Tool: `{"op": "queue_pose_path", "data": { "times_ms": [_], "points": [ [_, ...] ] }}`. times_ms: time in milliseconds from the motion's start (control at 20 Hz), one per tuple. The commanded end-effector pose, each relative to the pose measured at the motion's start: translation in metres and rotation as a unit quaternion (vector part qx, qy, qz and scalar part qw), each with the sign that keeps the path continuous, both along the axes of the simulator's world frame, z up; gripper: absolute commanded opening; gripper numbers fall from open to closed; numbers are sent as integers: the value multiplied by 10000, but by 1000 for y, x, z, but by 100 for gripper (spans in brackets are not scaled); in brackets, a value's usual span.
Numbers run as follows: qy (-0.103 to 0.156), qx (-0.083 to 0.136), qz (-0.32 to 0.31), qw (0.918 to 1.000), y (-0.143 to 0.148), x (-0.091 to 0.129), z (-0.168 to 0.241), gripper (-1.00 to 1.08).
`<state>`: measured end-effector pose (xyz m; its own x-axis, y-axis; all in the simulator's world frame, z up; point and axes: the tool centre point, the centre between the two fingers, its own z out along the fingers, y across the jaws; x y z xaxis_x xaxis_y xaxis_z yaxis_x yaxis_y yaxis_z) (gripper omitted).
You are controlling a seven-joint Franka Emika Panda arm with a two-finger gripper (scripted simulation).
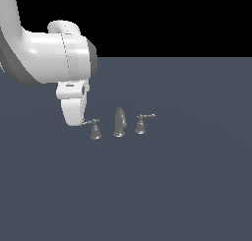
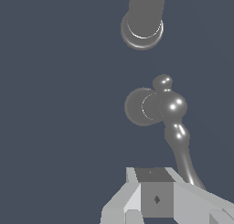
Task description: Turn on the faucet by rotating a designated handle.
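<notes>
The faucet is a small grey metal set of three pieces on the dark floor. Its upright spout [image 1: 119,122] stands in the middle, with the smaller handle [image 1: 141,123] on the exterior view's right. The designated handle [image 1: 95,130] stands on the exterior view's left, and its thin lever reaches toward my gripper [image 1: 79,122]. In the wrist view the handle's bell base [image 2: 145,107] lies ahead, and its lever [image 2: 183,155] runs back beside my fingers [image 2: 155,198]. The spout [image 2: 142,27] lies beyond the handle. My gripper [image 2: 155,191] looks shut and empty, with its tip at the lever's end.
The big white arm [image 1: 54,58] fills the upper part of the exterior view's left, above the handle. The dark blue-grey floor [image 1: 172,186] stretches flat around the faucet.
</notes>
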<state>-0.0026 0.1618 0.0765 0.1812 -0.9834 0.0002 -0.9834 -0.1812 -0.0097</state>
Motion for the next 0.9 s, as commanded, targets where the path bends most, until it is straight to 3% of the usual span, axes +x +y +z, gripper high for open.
{"op": "queue_pose_path", "data": {
  "times_ms": [0,550,650,850],
  "points": [
    [20,-8,9,10000,-2,-8,0,-100],
    [45,-8,52,10000,-13,-43,0,-100],
    [-24,32,21,10000,-12,-32,0,-100],
    [0,19,32,10000,-27,-40,0,-100]
  ]
}}
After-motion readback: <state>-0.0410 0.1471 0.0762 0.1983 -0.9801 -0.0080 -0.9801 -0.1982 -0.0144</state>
